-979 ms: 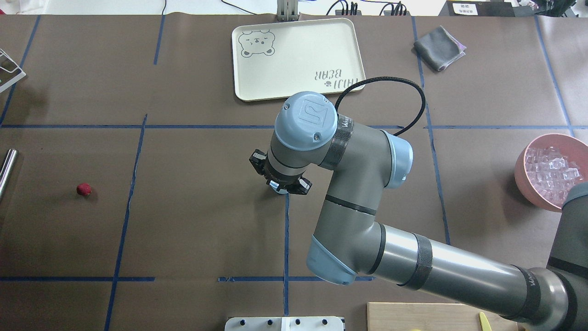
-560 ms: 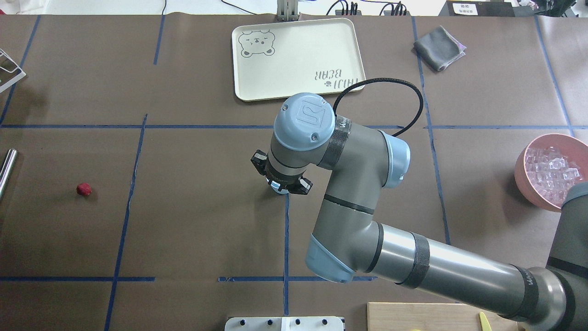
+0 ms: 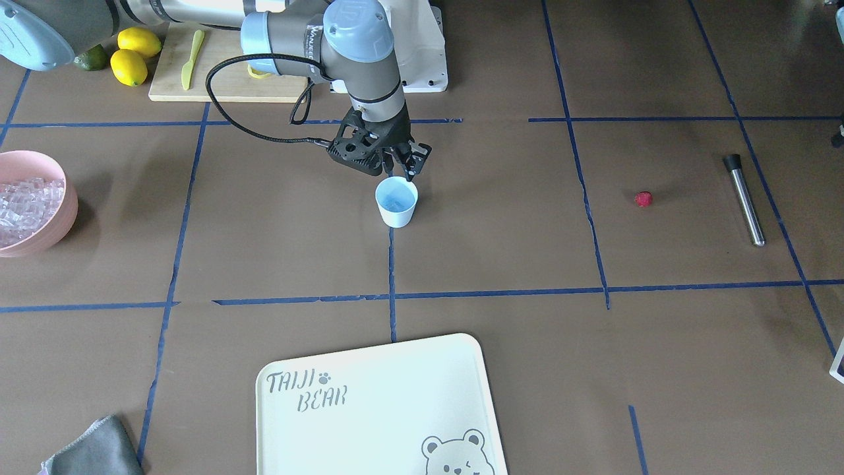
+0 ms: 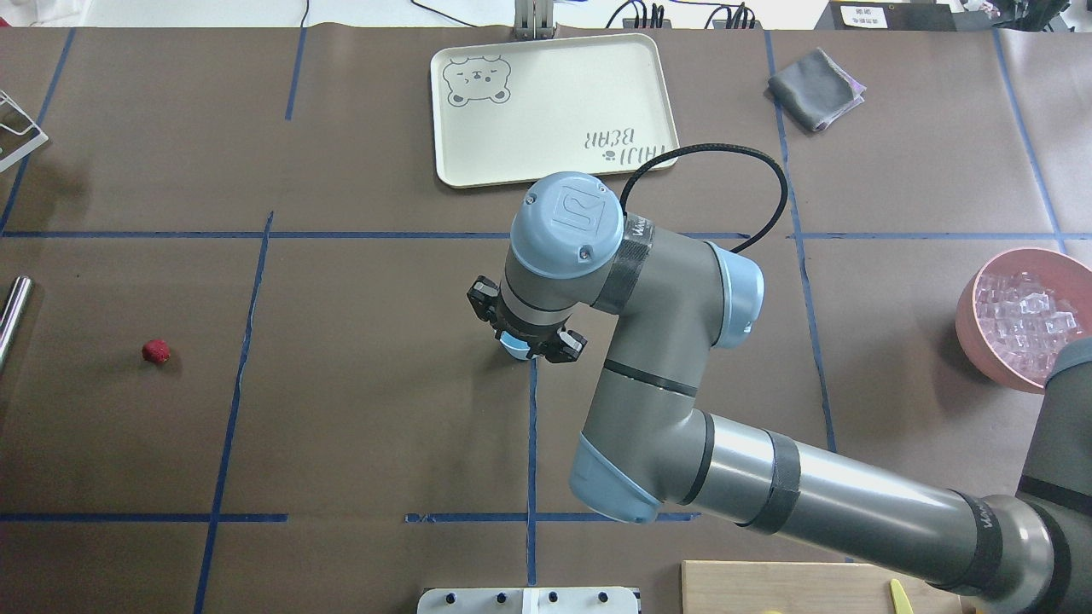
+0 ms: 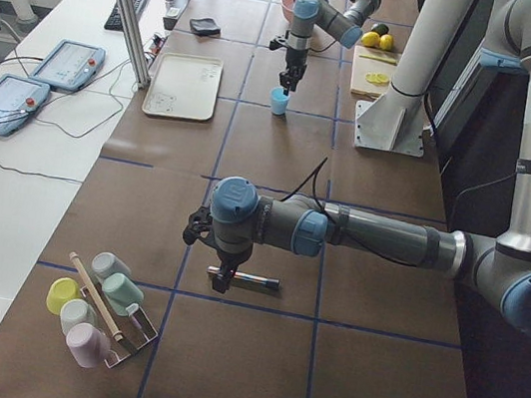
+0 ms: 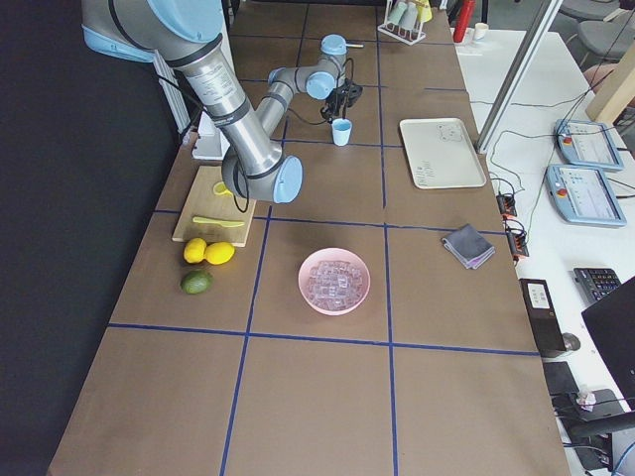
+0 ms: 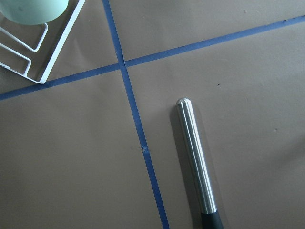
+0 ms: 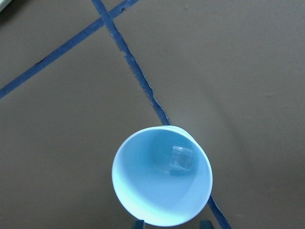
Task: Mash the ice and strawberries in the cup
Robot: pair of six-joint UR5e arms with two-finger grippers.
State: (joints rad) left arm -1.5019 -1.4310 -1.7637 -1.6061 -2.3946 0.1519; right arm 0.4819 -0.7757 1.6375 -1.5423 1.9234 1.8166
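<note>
Since an ice cube (image 8: 181, 158) lies inside the cup (image 8: 143, 191), the right gripper (image 3: 403, 170), jaws part open and empty above it, is best lifted straight up, rim untouched.

I see the right gripper (image 3: 403, 165) hanging fingers-down just over the far rim of the cup (image 3: 396, 206). The cup stands upright on a blue tape line near the table's middle. From here I can see that the jaws stand part open. The strawberry (image 3: 643, 198) lies well apart toward the robot's left, with a steel rod (image 3: 745, 198) beyond it. The pink bowl (image 3: 64, 221) of ice (image 3: 23, 201) sits at the opposite edge, and the bear tray (image 3: 382, 429) lies nearest me.
</note>
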